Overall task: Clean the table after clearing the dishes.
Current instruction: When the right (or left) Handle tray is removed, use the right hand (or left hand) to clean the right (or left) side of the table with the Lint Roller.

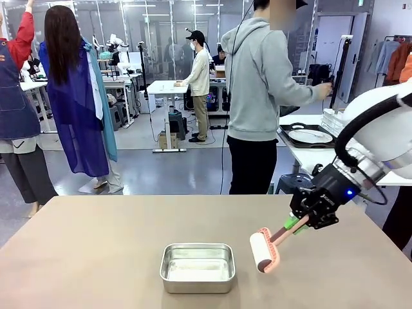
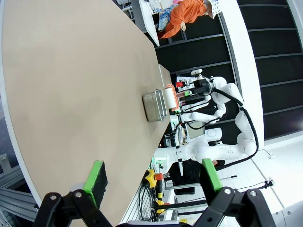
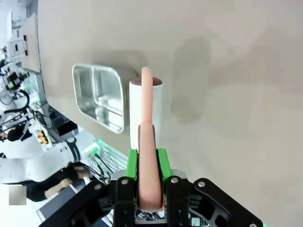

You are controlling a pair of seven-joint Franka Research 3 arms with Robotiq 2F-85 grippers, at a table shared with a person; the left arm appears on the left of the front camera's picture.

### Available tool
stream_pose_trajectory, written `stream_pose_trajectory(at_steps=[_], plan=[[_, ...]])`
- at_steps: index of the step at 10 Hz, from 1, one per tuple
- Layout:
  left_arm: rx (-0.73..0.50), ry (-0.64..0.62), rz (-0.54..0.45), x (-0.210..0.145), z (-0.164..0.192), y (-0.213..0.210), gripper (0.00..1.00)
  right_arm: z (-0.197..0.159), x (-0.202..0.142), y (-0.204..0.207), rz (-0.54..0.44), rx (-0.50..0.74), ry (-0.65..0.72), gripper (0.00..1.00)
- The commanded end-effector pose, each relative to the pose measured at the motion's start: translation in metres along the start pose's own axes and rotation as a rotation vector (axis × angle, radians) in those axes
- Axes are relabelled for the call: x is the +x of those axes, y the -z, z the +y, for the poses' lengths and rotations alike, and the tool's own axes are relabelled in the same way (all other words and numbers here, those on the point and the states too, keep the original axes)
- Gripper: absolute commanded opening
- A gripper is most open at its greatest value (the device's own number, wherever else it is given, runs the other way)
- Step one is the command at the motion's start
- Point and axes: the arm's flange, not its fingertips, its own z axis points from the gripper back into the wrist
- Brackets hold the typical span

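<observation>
The taupe table point(image 1: 96, 244) carries a small square steel pan point(image 1: 197, 267) near its front. Just right of the pan, my right gripper point(image 1: 299, 224) is shut on the pink handle of a white roller point(image 1: 263, 251), whose roll hangs low over the tabletop. In the right wrist view the green pads point(image 3: 162, 163) clamp the handle, with the roller point(image 3: 146, 111) beside the pan point(image 3: 99, 97). My left gripper point(image 2: 154, 179) is open and holds nothing, out past the table point(image 2: 71, 94) edge. One of the dishes point(image 1: 309, 136), a white plate on a dark tray, lies on a white side table.
A person in a grey hoodie point(image 1: 257, 77) stands at the far edge, turned toward the white side table point(image 1: 322, 158) at the right. The left wrist view takes in the pan point(image 2: 155, 105), the roller point(image 2: 169, 98) and my right arm point(image 2: 222, 94) far off.
</observation>
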Motion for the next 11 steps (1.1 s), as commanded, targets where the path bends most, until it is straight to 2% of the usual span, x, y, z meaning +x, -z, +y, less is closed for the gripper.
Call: stream_pose_trajectory(at_steps=[1,4,6,7,9,11], plan=[[0.003,-0.001,-0.004,-0.003,-0.003,-0.001,1.00,-0.002,0.018,0.017,-0.065,0.092,-0.013,0.21],[0.003,-0.001,-0.004,-0.003,-0.003,-0.001,1.00,-0.013,0.040,0.032,-0.139,0.082,-0.059,0.21],[0.003,-0.001,-0.004,-0.003,-0.003,-0.001,1.00,-0.025,0.047,0.041,-0.099,0.085,-0.092,0.21],[0.003,-0.001,-0.004,-0.003,-0.003,-0.001,1.00,-0.029,0.052,0.046,-0.046,0.111,-0.099,0.21],[0.003,-0.001,-0.004,-0.003,-0.003,-0.001,1.00,-0.039,0.063,0.056,0.006,0.069,-0.057,0.21],[0.003,-0.001,-0.004,-0.003,-0.003,-0.001,1.00,-0.070,0.059,0.052,0.010,0.021,0.014,0.21]])
